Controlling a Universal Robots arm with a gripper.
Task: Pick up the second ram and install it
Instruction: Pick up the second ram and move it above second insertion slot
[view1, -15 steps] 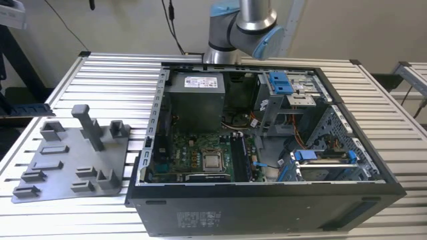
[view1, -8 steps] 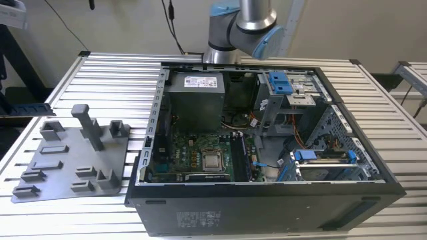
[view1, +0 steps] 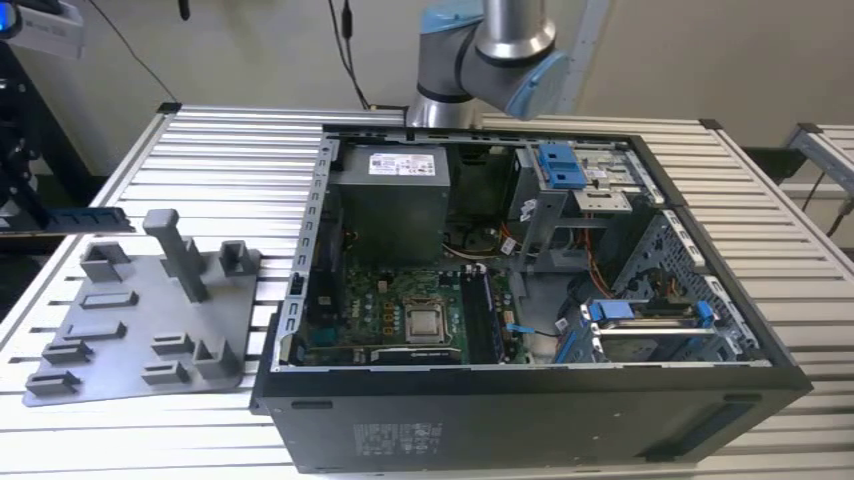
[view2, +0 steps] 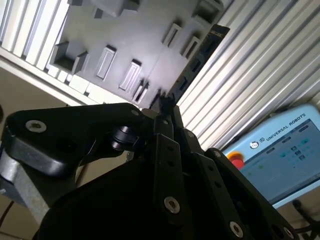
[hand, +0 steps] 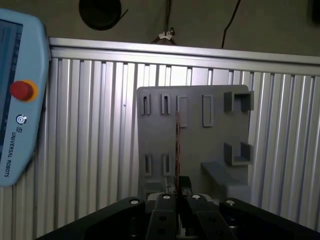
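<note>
gripping the second ram (view2: 200, 55) near its middle in my closed pincer (view2: 164, 102), long edge free, held off the grey tray (hand: 155, 140) above the ribbed bench (hand: 90, 125); open room around it.

a robotics lab or test workshop: an industrial robot arm (view1: 494, 50) stands behind a ribbed aluminium bench (view1: 214, 150) that carries an opened desktop computer case (view1: 534, 430) and a grey fixture tray (view1: 134, 325). a light-blue teach pendant (hand: 17, 100) with a red stop button (hand: 21, 90) sits near the bench.
</note>
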